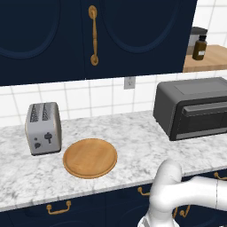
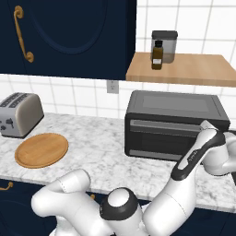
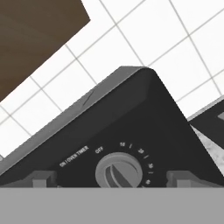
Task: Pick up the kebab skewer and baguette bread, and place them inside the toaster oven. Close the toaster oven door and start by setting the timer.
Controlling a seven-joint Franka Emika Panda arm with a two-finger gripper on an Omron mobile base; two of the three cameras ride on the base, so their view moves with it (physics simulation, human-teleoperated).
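The toaster oven [image 1: 190, 108] [image 2: 175, 122] is a dark grey box at the right of the marble counter. Its door [image 1: 206, 120] [image 2: 159, 138] stands closed. In the hand view its control panel is close up, with a round grey timer knob [image 3: 119, 169] under the OFF mark and a number scale. My gripper [image 3: 113, 179] is open in front of that knob. One fingertip [image 3: 43, 178] stands to each side of it, apart from it. My arm [image 2: 196, 154] reaches across the oven's right front. The kebab skewer and baguette bread are out of view.
A silver two-slot toaster [image 1: 43, 127] [image 2: 19, 114] stands at the left, with a round wooden board [image 1: 90, 158] [image 2: 41, 149] in front of it. A wooden shelf [image 2: 184, 69] above the oven holds a brown bottle [image 2: 157, 55] and a jar. Dark blue cabinets hang overhead.
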